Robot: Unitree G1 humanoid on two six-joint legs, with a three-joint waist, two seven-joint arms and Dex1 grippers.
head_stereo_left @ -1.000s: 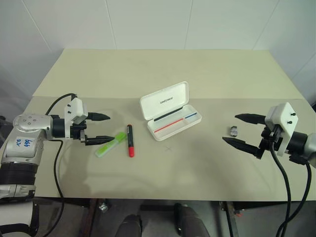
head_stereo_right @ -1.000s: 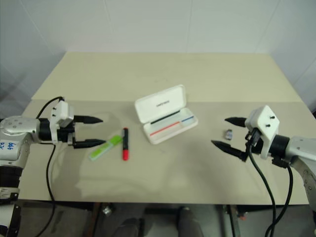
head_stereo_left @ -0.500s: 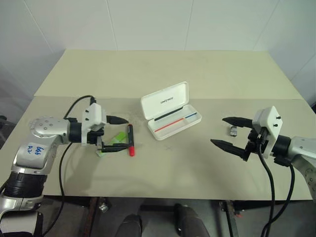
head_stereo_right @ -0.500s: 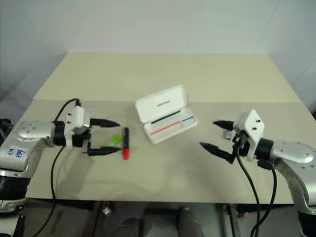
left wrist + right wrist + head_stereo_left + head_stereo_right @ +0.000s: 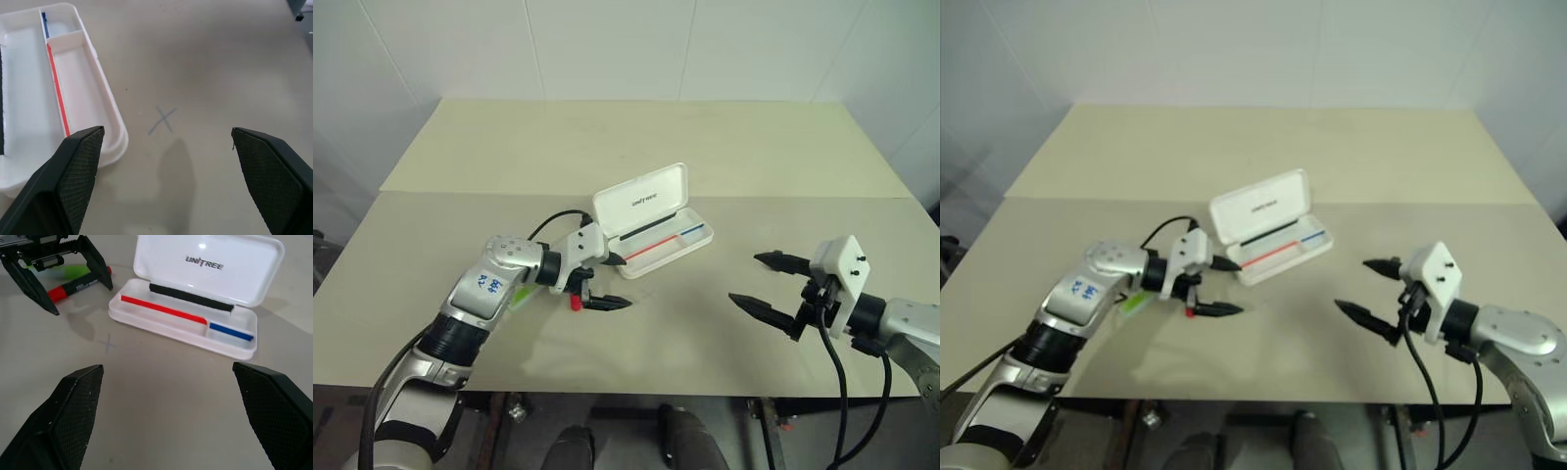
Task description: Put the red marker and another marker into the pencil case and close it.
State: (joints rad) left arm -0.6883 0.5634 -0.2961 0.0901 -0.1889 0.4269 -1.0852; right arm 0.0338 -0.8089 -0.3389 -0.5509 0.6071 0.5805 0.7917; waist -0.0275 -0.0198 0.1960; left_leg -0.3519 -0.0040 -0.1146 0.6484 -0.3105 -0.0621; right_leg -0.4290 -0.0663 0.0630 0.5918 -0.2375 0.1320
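Left gripper (image 5: 610, 282), spread and empty, hangs over the red marker (image 5: 74, 287) beside the case (image 5: 651, 231); it should straddle the marker's middle before closing. Right gripper (image 5: 767, 286) is spread, empty.

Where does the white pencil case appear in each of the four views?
Left eye view: pencil case open, at table centre.
Right eye view: same spot.
Left wrist view: its tray beside one finger.
Right wrist view: whole case ahead.
Shared landmark: the red stripe inside the tray.
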